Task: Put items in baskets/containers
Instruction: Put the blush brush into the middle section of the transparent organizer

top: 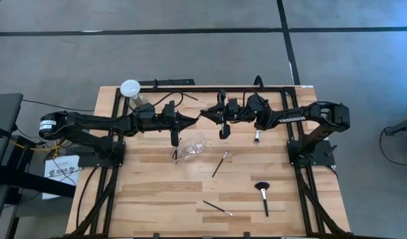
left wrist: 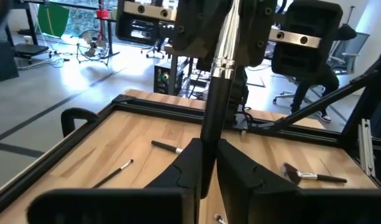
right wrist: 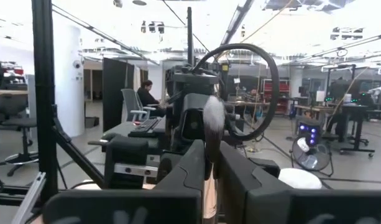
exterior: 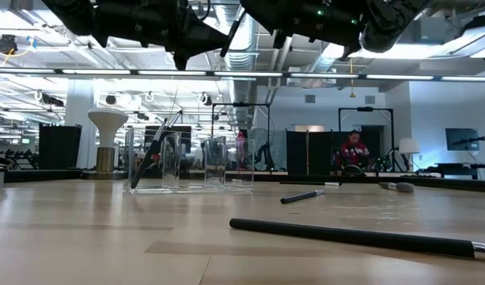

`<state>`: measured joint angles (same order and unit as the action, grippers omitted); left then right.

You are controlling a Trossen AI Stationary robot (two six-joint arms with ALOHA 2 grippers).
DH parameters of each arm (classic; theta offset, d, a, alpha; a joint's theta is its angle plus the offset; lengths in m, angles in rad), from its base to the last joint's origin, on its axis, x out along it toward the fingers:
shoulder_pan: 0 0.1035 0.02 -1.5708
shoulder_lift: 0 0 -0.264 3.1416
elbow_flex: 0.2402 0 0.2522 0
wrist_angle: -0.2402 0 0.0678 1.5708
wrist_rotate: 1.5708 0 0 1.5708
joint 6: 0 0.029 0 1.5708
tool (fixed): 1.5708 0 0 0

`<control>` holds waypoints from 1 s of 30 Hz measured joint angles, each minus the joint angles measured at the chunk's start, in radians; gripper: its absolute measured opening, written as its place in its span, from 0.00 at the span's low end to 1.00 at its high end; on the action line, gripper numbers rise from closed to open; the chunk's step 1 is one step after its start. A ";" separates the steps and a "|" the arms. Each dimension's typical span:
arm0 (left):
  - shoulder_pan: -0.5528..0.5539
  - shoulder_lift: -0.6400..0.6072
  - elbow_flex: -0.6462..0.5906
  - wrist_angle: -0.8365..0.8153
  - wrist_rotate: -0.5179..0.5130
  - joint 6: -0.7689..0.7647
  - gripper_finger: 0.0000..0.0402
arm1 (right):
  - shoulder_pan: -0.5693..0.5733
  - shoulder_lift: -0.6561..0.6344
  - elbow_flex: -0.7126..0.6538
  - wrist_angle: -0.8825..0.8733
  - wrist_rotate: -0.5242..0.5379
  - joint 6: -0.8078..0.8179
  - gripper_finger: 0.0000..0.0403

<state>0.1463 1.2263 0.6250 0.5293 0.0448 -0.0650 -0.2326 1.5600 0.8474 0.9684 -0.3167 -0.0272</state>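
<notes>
While both arms meet above the middle of the surface, the left claw and the right claw face each other tip to tip, high over the wood. Seen from the left wrist, the left claw's fingers are pinched tight on a brush with a dark handle and silvery ferrule, which runs up toward the other arm. From the right wrist, the right claw's fingers are drawn close about the same brush's grey bristle end, so both claws hold it at once.

Just below the claws in the overhead frame lies the clear cup, with at least one dark brush leaning inside it in the low view. A white-domed stand sits at upper left. Loose on the wood are a brush right of the cup, a fan brush at lower right, another brush at lower centre, and one beneath the right arm.
</notes>
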 joint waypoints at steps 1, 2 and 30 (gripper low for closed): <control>0.000 0.000 0.000 0.000 0.000 0.000 0.09 | 0.000 0.000 0.000 0.001 0.001 -0.002 0.05; 0.000 0.000 0.000 -0.001 0.000 0.000 0.09 | -0.001 0.000 0.000 0.001 0.001 -0.003 0.05; 0.148 -0.161 0.000 -0.095 -0.046 0.081 0.25 | -0.019 0.025 -0.004 -0.253 0.084 0.103 0.03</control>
<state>0.2943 1.0651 0.6247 0.4339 -0.0016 0.0160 -0.2517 1.5848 0.8436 0.7158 -0.2325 0.0755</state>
